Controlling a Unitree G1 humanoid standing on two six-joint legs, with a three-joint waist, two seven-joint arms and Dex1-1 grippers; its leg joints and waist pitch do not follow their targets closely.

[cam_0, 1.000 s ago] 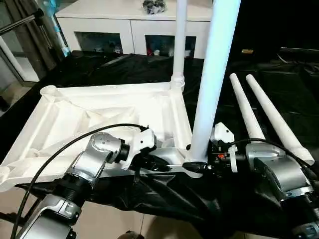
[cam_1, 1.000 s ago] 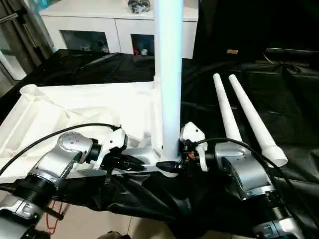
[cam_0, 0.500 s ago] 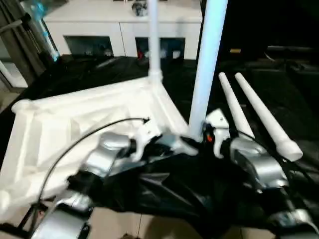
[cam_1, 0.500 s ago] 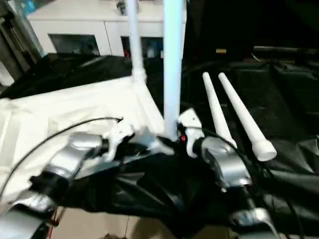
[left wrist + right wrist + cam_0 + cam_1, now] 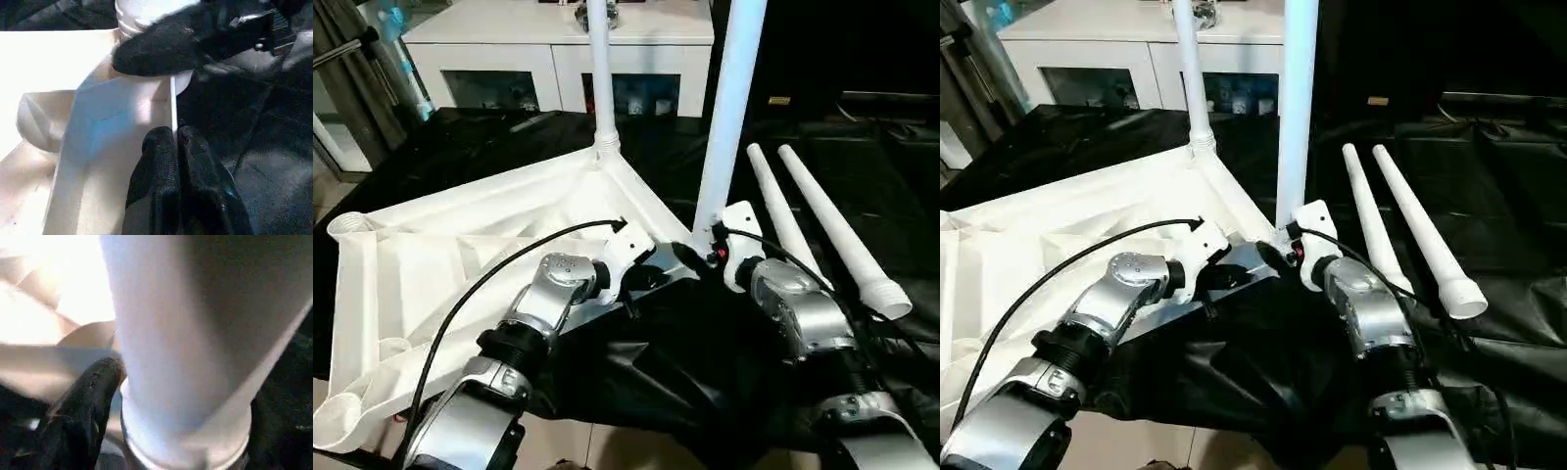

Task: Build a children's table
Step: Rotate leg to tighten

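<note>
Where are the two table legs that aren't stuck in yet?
The two loose legs lie side by side on the black cloth, on the robot's right, just beyond the right gripper.

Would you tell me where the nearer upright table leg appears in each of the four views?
Left eye: the nearer leg rises right of centre.
Right eye: centre, upper half.
Left wrist: its base, at the top edge.
Right wrist: close up, across the middle.
Shared landmark: the tabletop corner it stands in.
</note>
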